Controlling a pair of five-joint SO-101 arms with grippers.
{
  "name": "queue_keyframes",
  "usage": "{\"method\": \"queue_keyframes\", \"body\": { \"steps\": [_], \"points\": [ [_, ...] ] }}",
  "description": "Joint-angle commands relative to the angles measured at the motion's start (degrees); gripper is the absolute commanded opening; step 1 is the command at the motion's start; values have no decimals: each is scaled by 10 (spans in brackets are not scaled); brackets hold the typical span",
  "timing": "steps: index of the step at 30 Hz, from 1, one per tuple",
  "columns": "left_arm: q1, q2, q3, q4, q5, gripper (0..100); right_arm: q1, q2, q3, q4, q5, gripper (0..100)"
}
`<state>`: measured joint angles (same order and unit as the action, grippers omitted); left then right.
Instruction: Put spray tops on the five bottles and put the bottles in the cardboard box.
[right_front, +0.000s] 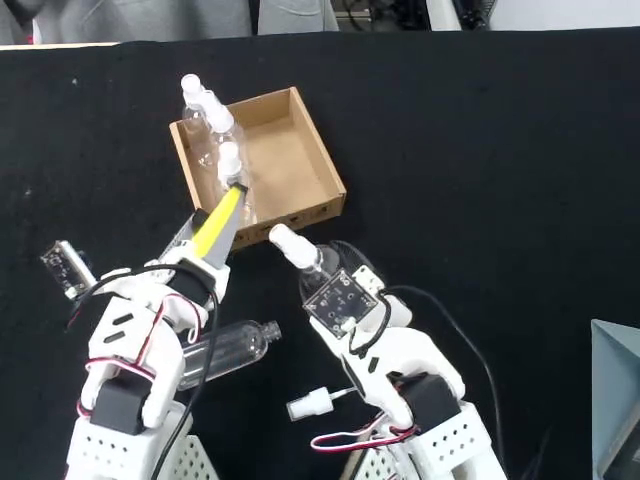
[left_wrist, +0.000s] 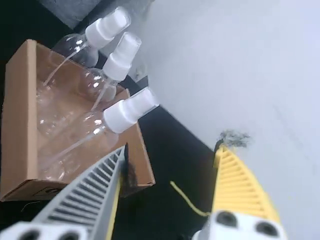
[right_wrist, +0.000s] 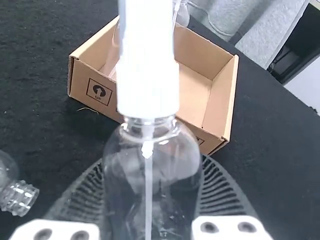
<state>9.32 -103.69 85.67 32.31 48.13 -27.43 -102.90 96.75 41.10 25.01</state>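
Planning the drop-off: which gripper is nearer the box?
Left. The left gripper is over the near edge of the cardboard box; the right gripper just short of it.

Three capped bottles (right_front: 212, 135) lay in the box (right_front: 322, 172); fourth capped bottle (right_front: 300, 252) tilted just outside; uncapped bottle (right_front: 232, 346), loose spray top (right_front: 311, 404) on worktop (right_front: 500, 150).

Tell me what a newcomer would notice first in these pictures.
The right pincer grips a capped bottle just in front of the cardboard box. Three capped bottles rest along one side of the box, with the left pincer open beside them. An uncapped bottle and a loose spray top lie on the black table between the arms.
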Motion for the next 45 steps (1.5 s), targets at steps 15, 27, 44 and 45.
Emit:
{"method": "queue_keyframes", "body": {
  "steps": [15, 27, 44, 45],
  "points": [
    [109, -5, 116, -120, -103, 255, -13, -27, -2, -18, -5, 100],
    [129, -5, 109, -105, -106, 255, -12, -27, -2, -17, -5, 100],
    [173, -5, 41, 17, -107, 255, -10, -27, -2, -17, -4, 98],
    [173, -5, 41, 18, -107, 255, -9, -27, -2, -17, -4, 98]
  ]
}}
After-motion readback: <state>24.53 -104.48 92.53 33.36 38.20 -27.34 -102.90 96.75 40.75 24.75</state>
